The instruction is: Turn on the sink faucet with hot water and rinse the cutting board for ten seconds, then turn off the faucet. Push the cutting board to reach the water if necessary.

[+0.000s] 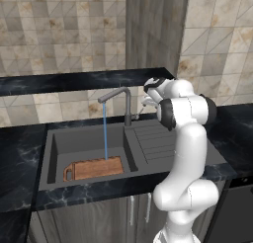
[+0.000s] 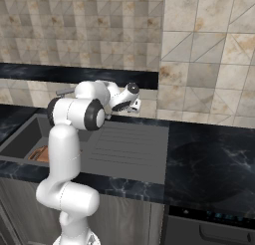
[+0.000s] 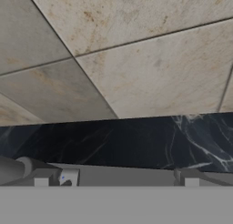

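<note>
The sink faucet [image 1: 127, 104] stands behind the sink [image 1: 49, 153], its spout reaching left. A thin blue stream of water [image 1: 105, 133] falls from the spout onto the right part of the cutting board [image 1: 94, 168], which lies flat along the basin's front. My gripper [image 1: 144, 103] hovers just right of the faucet post, at the height of its side lever, facing the wall. In the right base view the gripper [image 2: 134, 106] sits over the drainboard's back edge. The hand view shows the fingertips [image 3: 41, 182] wide apart and open, with a grey faucet part [image 3: 13, 168] beside the left one.
A dark marble ledge [image 1: 74, 80] runs along the tiled wall above the faucet. Black counter [image 2: 214, 159] spreads right of the ribbed drainboard [image 2: 124, 147]. My own elbow blocks part of the drainboard in the left base view. A dark appliance front [image 2: 209, 226] sits under the right counter.
</note>
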